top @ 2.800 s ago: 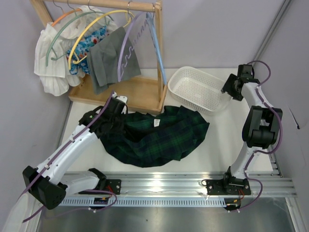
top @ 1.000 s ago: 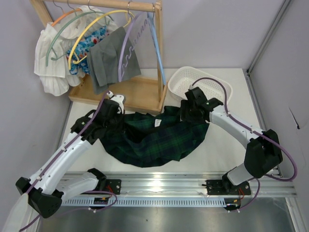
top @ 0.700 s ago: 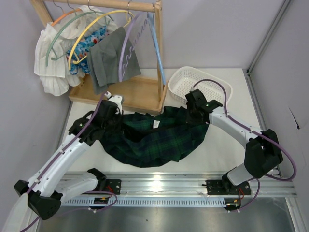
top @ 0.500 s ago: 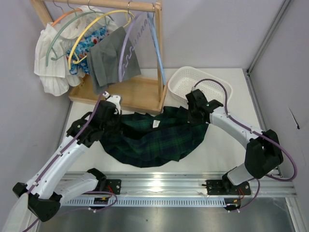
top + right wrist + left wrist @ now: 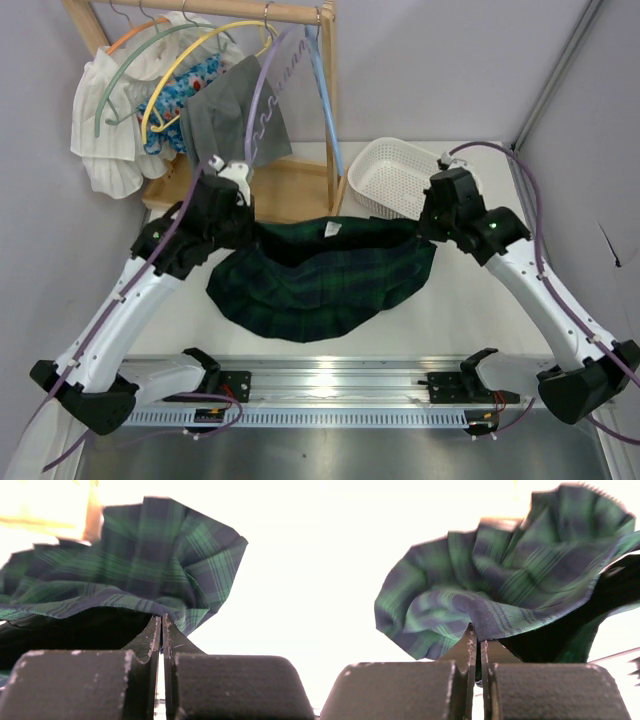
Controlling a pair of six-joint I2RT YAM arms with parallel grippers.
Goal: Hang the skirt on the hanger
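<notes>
- Closest to the camera in the top view, along the bottom edge, is the metal rail (image 5: 330,380) with both arm bases on it.
- The skirt (image 5: 320,280) sits mid-frame, strung between the two arms. Its waistband is pulled into a shallow line and the plaid fabric sags below it in a rounded shape over the white table (image 5: 480,290). I can't tell if the hem touches the tabletop.
- The small white label (image 5: 330,230) shows at the middle of the waistband.
- The left gripper (image 5: 243,222) has the left end of the waistband. In its wrist view the jaws are pinched tight on a folded edge, with the pleats fanning out above.
- The right gripper (image 5: 425,225) is the same deal at the right end, clamped shut on the waistband edge, and the plaid spreads up and to the left in its own view.
- Just behind the right gripper, upper right of center, is a white mesh basket (image 5: 380,185).
- Upper left is the wooden rack (image 5: 290,195).
- The hanger (image 5: 256,105) is up on the rack's top bar, well apart from the skirt, with its wavy bar in front of a grey garment (image 5: 215,120).
- A light blue hanger (image 5: 325,90) hangs just to its right and a yellow hanger (image 5: 200,45) to its left.
- A white ruffled garment (image 5: 100,130) hangs at the far left.
</notes>
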